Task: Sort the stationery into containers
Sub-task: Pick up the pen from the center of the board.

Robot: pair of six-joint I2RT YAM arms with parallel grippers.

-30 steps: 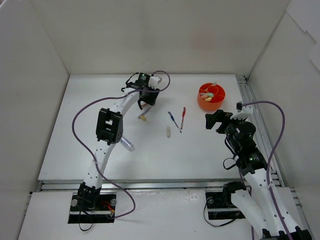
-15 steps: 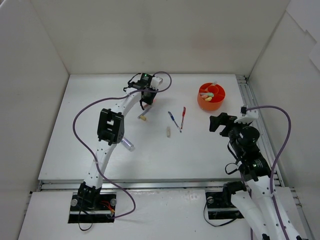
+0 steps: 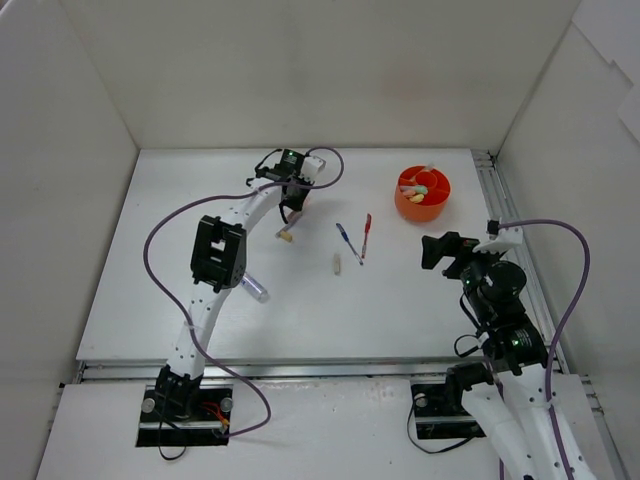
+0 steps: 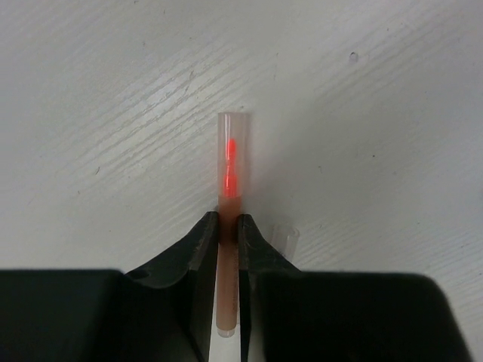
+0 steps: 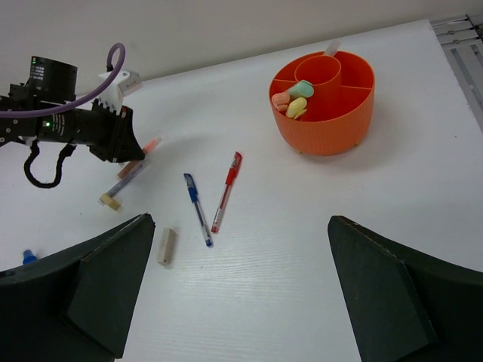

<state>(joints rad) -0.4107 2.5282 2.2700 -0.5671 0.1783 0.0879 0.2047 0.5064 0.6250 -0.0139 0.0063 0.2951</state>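
Note:
At the back of the table my left gripper (image 4: 229, 220) is shut on a slim orange highlighter (image 4: 231, 170) with a clear cap, held low against the table top (image 3: 150, 300). From the right wrist view, that left gripper (image 5: 121, 147) shows the highlighter's orange tip (image 5: 152, 143) poking out. A blue pen (image 5: 198, 209), a red pen (image 5: 226, 191) and a beige stub (image 5: 166, 246) lie mid-table. The round orange pot (image 5: 324, 124) with dividers stands at the back right and holds several small items. My right gripper (image 5: 240, 220) hangs open and empty, nearer than the pens.
A clear pen with a beige end (image 5: 121, 185) lies beside the left gripper, its tip showing by the right finger (image 4: 285, 235). A blue-capped clear tube (image 3: 255, 289) lies near the left arm's elbow. White walls enclose the table; a metal rail (image 3: 510, 230) runs along the right edge.
My left gripper's jaws have closed onto the orange highlighter. The right arm has drawn back toward the near right, away from the pot.

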